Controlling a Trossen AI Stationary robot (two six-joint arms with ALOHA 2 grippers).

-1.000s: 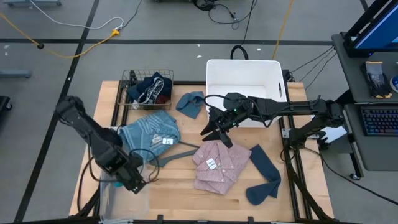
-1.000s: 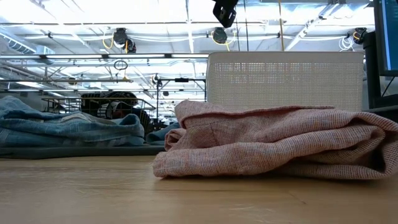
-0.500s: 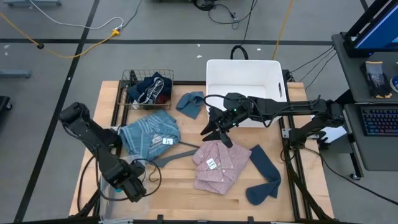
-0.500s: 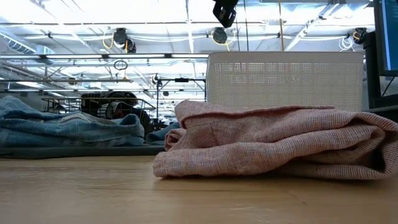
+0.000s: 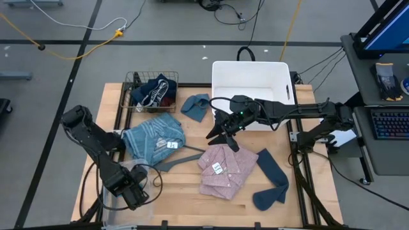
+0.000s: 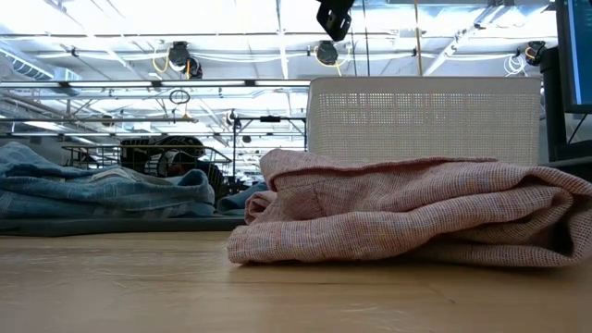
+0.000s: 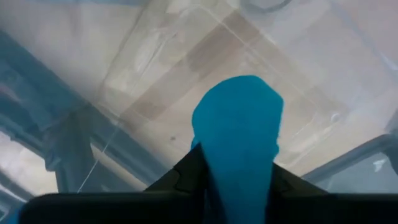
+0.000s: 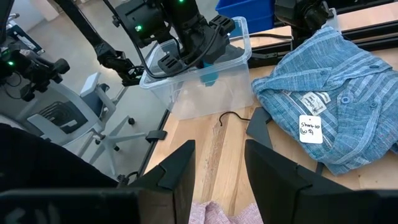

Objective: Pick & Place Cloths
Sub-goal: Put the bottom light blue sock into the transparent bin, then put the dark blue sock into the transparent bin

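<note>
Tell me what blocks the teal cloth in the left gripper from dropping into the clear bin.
Nothing visible: the teal cloth hangs from the left gripper directly over the clear bin, with only its bare floor below.

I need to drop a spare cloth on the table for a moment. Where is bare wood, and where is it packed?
Bare wood runs along the table's front edge, between the clear bin under the left gripper and the pink checked shirt. A smaller patch lies between wire basket and white bin. It is crowded mid-table: denim shirt, grey hanger, right gripper.
</note>
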